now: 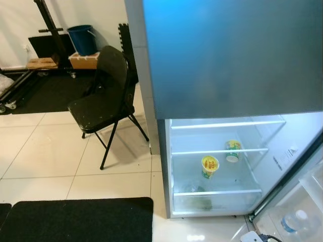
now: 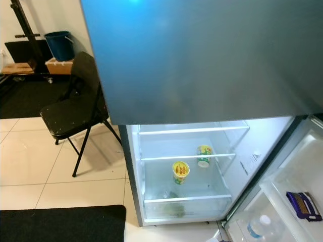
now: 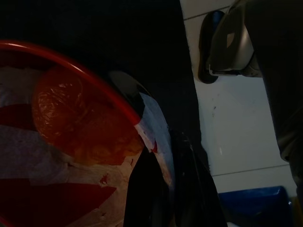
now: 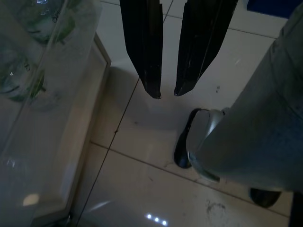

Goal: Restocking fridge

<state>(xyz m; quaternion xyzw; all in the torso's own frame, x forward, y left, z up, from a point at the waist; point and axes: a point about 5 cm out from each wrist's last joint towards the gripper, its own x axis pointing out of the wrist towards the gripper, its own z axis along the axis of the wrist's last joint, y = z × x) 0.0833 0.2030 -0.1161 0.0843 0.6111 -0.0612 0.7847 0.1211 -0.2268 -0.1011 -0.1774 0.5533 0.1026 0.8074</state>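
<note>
White floor tiles [image 1: 45, 151] run up to the fridge [image 1: 217, 166], which stands open with its light on. I see two yellow cups inside — one cup [image 1: 210, 165] sits low and forward, the other cup [image 1: 232, 150] lies tipped on the glass shelf [image 1: 217, 151]. A black chair [image 1: 103, 98] stands to the left. My right gripper [image 4: 164, 92] hangs over the floor beside the fridge door, fingers a little apart and holding nothing. My left gripper [image 3: 161, 189] is dark, so I cannot tell how it stands, but it is right by a red basket [image 3: 71, 142] with an orange bag [image 3: 80, 118] in it. I think I am between items — next I should lift something from the basket and reach for a shelf.
</note>
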